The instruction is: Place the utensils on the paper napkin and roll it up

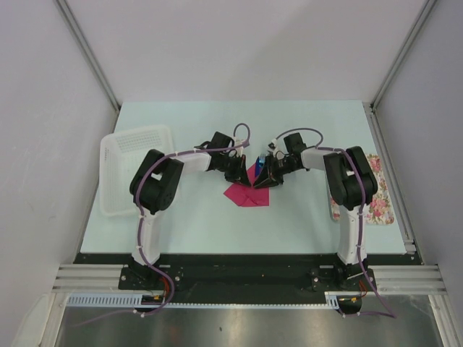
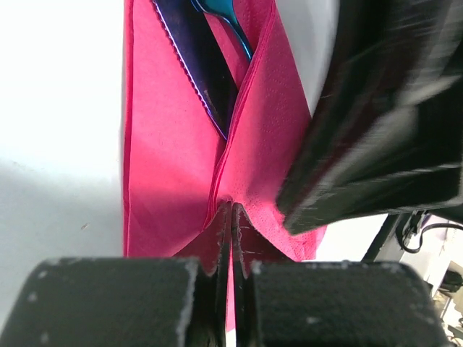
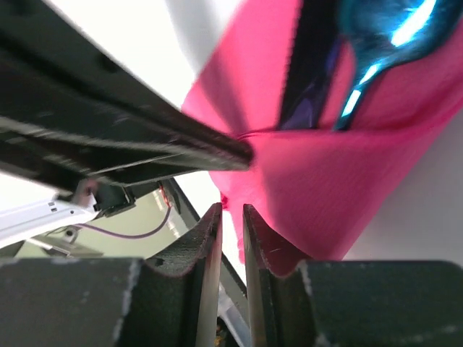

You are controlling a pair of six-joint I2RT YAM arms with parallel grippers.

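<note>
**Both my pincers at the pink napkin, cutlery lying in the fold**

My left gripper (image 2: pixel 231 217) was closed tight on a raised pleat of the paper napkin (image 2: pixel 163 166), with pink paper showing in the thin seam between its fingers. My right gripper (image 3: pixel 231 213) was nearly closed, with only a narrow slit between its fingers. A pink edge sat at the mouth of the slit, but I couldn't tell if it was actually gripped.

From the top camera, both pincers met over the middle of the table (image 1: pixel 311 130), the left one on the napkin's left side and the right one on its right side. The napkin lay crumpled and partly folded between and just below them.

The utensils (image 2: pixel 202 72) lay in the napkin's crease. The knife (image 2: pixel 189 50), dark blue with a serrated edge, rested on the pink paper, and the shiny blue spoon (image 3: pixel 376 36) lay just beside it. Their far ends stuck out past the napkin's top edge.

In both wrist views the other pincer was a dark blur close by.

The white basket (image 1: pixel 119 155) sat at the table's left edge, well apart from the napkin. The floral tray (image 1: pixel 380 206) sat at the right edge, partly under my right arm.
</note>
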